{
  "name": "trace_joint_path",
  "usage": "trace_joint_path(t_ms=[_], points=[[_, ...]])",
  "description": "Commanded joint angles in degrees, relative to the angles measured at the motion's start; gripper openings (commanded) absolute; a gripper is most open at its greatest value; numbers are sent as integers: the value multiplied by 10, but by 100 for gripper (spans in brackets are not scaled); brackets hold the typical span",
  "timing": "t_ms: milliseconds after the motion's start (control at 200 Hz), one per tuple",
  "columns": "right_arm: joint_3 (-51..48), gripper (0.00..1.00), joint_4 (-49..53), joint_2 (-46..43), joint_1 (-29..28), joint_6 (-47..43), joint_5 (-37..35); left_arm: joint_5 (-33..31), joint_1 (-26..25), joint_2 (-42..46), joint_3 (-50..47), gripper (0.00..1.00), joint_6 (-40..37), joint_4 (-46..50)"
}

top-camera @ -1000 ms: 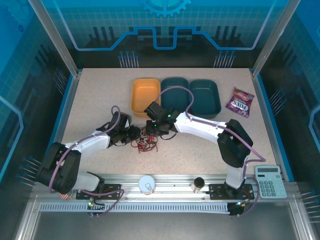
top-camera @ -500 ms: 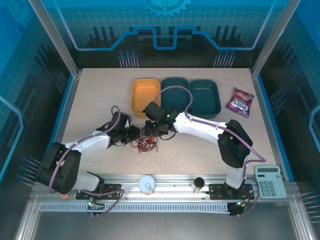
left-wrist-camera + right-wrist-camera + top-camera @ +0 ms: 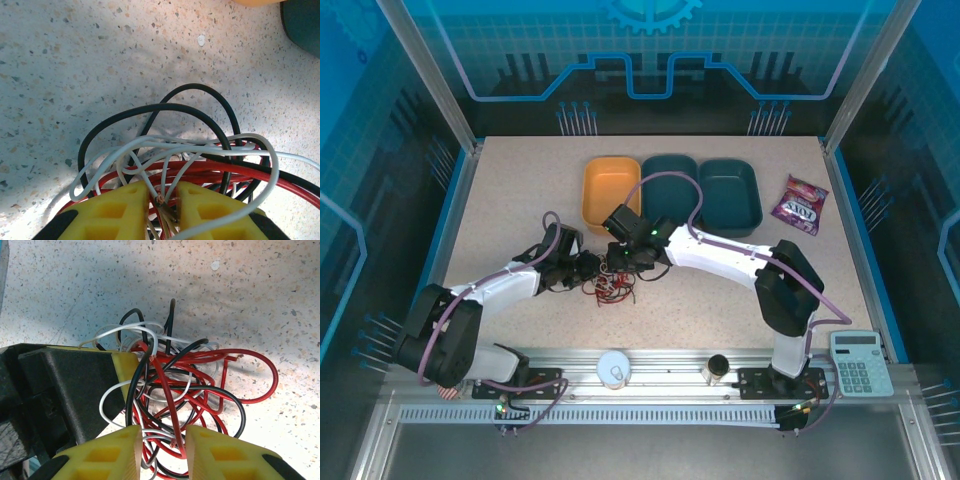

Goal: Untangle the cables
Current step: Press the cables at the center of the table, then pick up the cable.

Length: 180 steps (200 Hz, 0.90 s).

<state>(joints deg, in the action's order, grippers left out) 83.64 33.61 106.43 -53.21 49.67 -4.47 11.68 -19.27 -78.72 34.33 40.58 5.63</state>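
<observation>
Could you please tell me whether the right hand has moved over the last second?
Yes: the right hand has edged slightly left along the near rim of the orange tray.

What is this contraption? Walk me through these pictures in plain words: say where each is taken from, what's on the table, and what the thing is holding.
These are two robot arms bolted at the near edge of a table: the left arm and the right arm. One picture looks down from above. The other two come from a camera on each wrist, so the yellow fingers at the bottom belong to that arm's own end effector.

In the middle lies a tangle of cables, red, white and black. Behind it sit an orange tray and two teal trays, with a snack packet and a calculator to the right.

The left end effector is part open, with a few strands between its fingers. Strands also run between the right end effector fingers, but whether it grips them is unclear.
</observation>
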Motion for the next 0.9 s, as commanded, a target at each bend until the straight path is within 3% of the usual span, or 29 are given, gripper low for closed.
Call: trace_joint_path(t_ms=[0, 220, 305, 430, 685, 896], points=[[6, 30, 12, 18, 2, -5, -8, 14, 5, -4, 0, 22, 2, -1], [5, 26, 7, 18, 12, -13, -10, 7, 4, -2, -1, 22, 5, 0], [3, 19, 9, 9, 16, -17, -15, 3, 5, -1, -1, 21, 6, 2], [-1, 0, 23, -17, 23, -29, -36, -5, 5, -2, 1, 20, 9, 9], [-5, 0, 78, -120, 26, -55, -127, -42, 5, -13, 4, 13, 27, 38], [17, 0, 126, -199, 27, -91, -189, -34, 6, -33, 5, 8, 36, 30]])
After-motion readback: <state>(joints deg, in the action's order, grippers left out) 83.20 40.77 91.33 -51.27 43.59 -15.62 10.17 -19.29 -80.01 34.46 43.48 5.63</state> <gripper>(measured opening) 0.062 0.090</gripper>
